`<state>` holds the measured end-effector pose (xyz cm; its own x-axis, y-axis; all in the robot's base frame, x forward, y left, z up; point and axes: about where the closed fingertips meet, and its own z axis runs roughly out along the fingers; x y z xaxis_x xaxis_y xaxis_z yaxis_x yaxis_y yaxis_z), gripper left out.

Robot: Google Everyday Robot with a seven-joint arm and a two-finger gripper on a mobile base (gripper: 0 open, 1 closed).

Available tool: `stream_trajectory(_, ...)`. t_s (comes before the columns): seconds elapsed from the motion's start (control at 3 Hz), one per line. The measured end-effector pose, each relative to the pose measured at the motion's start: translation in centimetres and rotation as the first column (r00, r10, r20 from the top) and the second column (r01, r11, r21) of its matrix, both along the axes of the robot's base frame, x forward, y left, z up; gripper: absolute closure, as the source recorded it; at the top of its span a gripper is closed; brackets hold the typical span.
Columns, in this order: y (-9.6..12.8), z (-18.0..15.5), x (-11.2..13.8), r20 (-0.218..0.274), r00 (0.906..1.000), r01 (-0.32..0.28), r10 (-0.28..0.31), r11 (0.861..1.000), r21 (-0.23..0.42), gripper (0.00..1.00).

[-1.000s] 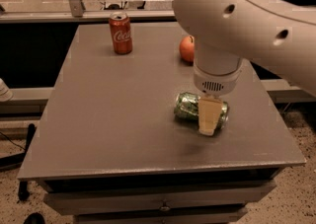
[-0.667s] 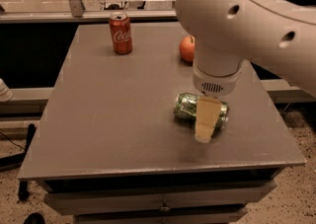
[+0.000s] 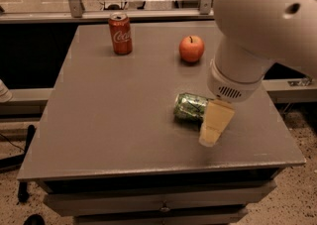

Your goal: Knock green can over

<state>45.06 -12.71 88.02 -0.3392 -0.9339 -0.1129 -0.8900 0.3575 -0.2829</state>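
Observation:
The green can (image 3: 190, 107) lies on its side on the grey table (image 3: 114, 120), right of the middle. Its label is mottled green and pale, and its right end is hidden behind my gripper. My gripper (image 3: 213, 135) hangs from the big white arm (image 3: 257, 26) and points down at the table just right of the can. Its pale end is close beside the can's right end. It holds nothing that I can see.
A red Coca-Cola can (image 3: 120, 33) stands upright at the back left of the table. A red apple (image 3: 191, 49) sits at the back, behind the green can. The table's front edge (image 3: 163, 168) is close below the gripper, with a drawer front under it.
The arm has shifted to the right and uncovered the apple. The gripper's end has moved slightly right and towards the front. The green can stays on its side.

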Motion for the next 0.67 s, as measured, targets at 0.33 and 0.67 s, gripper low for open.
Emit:
stream_trajectory(0.33, -2.1, 1.9, -1.2, 0.101, 0.9947, 0.004, -0.020, 0.988, 0.154, 0.00)
stream_trajectory(0.67, -6.2, 3.6, -2.4, 0.201, 0.9774, 0.008, -0.067, 0.960, 0.278, 0.00)
